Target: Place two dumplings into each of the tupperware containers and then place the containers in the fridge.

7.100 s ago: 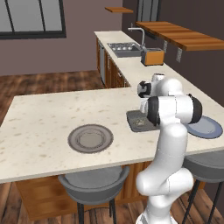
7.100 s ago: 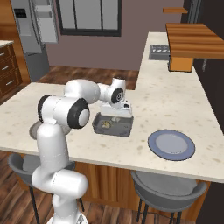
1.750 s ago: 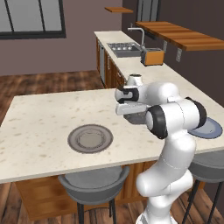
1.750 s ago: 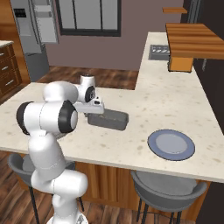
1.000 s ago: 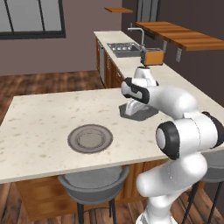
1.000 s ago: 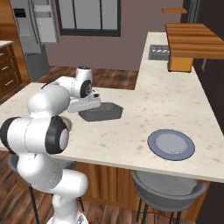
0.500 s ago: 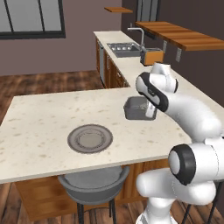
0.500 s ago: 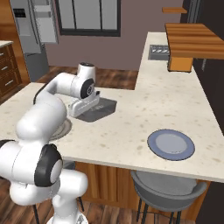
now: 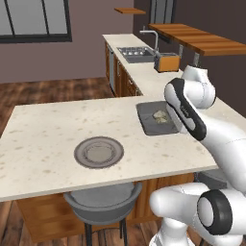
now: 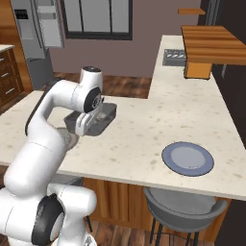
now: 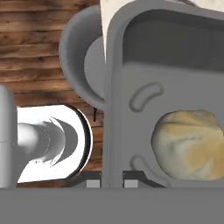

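Observation:
A dark grey tupperware container (image 10: 102, 116) hangs just above the island counter (image 10: 144, 139) with my gripper (image 10: 85, 126) shut on its near rim. In the left base view this container (image 9: 153, 120) holds pale dumplings (image 9: 160, 115), and my forearm covers its right side. The hand view looks along the container's (image 11: 144, 83) floor, where one dumpling (image 11: 187, 145) lies close to my gripper (image 11: 111, 183). The fridge (image 10: 34, 36) stands far off at the back left, its door open.
A round grey plate (image 9: 98, 152) lies on the counter near the front edge. A flat blue-grey plate (image 10: 187, 158) sits at the right. Grey stools (image 10: 185, 211) stand under the counter's front edge. A sink and wooden shelves are at the back.
The arm has swung its elbow round and carried the held container a little across the counter, turning it. The grip on the container has stayed shut.

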